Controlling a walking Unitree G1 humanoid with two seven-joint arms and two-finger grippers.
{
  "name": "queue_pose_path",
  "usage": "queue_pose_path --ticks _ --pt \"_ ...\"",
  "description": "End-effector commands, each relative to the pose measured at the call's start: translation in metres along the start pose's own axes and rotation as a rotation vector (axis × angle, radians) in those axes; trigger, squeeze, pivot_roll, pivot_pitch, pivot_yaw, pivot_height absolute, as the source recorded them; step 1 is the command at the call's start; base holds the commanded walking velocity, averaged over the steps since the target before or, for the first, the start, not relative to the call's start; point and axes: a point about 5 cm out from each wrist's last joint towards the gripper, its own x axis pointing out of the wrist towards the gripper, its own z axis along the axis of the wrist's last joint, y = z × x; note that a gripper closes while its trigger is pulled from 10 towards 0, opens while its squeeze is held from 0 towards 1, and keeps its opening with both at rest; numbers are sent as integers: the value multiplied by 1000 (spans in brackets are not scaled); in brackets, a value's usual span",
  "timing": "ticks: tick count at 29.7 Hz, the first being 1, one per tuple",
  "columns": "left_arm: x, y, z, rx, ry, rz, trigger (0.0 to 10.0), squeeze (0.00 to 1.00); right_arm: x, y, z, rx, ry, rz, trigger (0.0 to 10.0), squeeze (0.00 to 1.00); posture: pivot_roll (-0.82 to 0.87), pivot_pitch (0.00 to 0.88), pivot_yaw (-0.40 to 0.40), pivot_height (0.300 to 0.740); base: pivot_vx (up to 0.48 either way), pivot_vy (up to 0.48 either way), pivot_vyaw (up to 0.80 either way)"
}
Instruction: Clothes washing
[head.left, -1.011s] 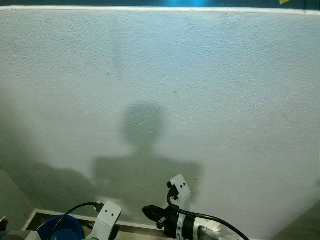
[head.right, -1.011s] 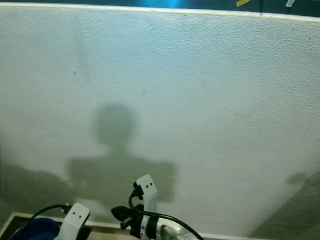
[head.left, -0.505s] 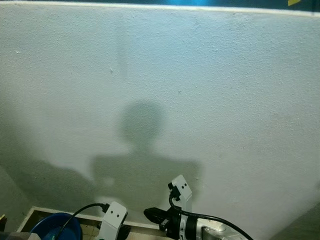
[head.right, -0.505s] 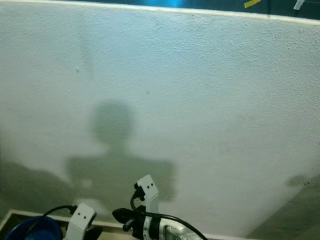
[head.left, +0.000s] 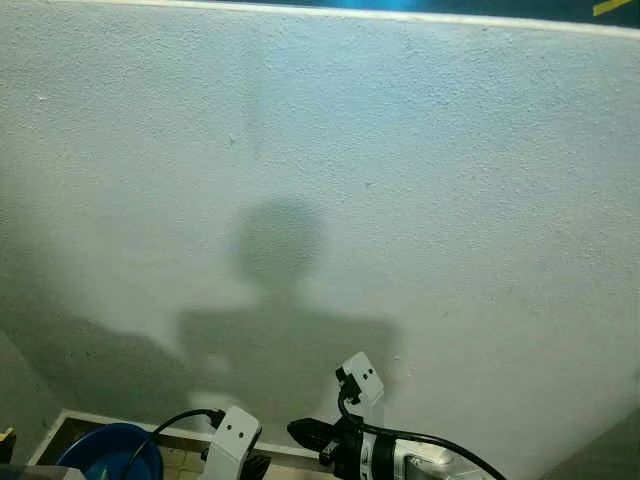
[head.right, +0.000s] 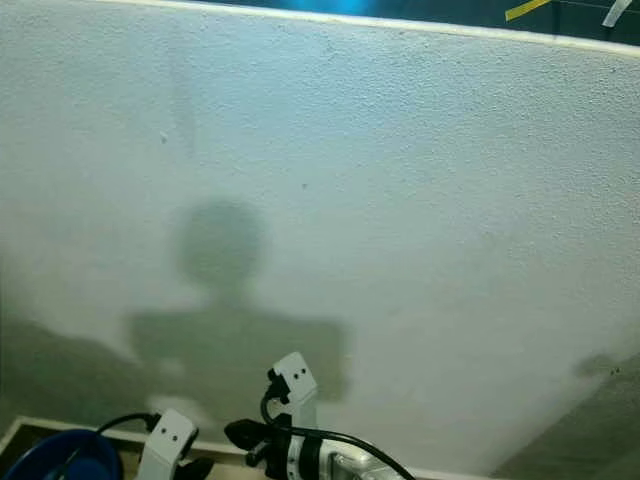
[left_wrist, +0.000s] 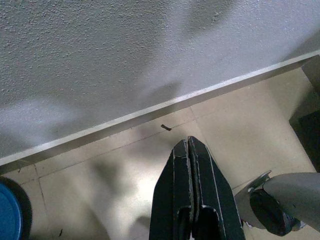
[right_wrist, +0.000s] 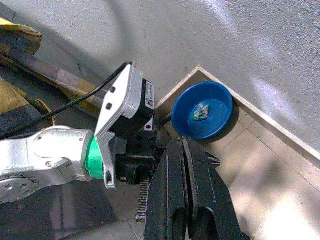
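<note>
A rough, white-plastered wall (head.left: 440, 180) takes up nearly everything ahead, lit from behind so that a head-and-shoulders shadow (head.left: 280, 300) falls on it; a pale skirting strip (left_wrist: 150, 111) runs along its foot just beyond the fingers; below them lies a floor of beige tiles (left_wrist: 100, 180), sunlit in patches.

wall (head.left: 450, 180): white, rough-textured, grey shadow on it
basin (right_wrist: 202, 110): bright blue
floor (left_wrist: 125, 170): beige tiles
left hand (left_wrist: 189, 150): black fingers
right hand (right_wrist: 184, 150): black fingers
skirting (left_wrist: 150, 111): white
</note>
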Motion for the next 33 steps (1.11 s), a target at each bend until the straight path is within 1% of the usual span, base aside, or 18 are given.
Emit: queue_pose_path --ticks 1,5,12,16,17,21,26,30,33 --pt "-2 -3 -7 -35 18 -5 10000 0 -4 -1 -2 11 -1 -3 10000 0 5 59 45 740 0 0 0" --pt "0 -3 -6 -56 17 -2 10000 0 -5 -2 2 -14 -1 -8 10000 0 6 63 45 740 0 0 0" --pt "1 -4 -3 -68 4 -11 10000 0 -7 -4 1 -7 -4 -25 10000 0 -22 69 63 740 0 0 0" --pt "3 -8 -2 -72 -1 -22 10000 0 -11 -5 0 2 -3 -21 10000 0 -26 66 55 740 0 0 0" --pt "4 -8 -1 -72 -2 -24 10000 0 -12 -5 0 -6 -3 -24 10000 0 -31 76 51 740 0 0 0" --pt "4 -8 -1 -77 -4 -16 10000 0 -14 -6 0 -10 1 -35 10000 0 -21 69 47 740 0 0 0" --pt "3 -7 -1 -72 -3 -12 10000 0 -12 -5 -1 -12 9 -33 10000 0 -18 77 41 740 0 0 0" --pt "2 -6 -1 -64 -2 -7 10000 0 -10 -4 -2 7 12 -17 10000 0 -10 70 44 740 0 0 0" --pt "2 -5 -3 -65 9 -16 10000 0 -9 -3 0 -12 3 -25 10000 0 -10 67 49 740 0 0 0"
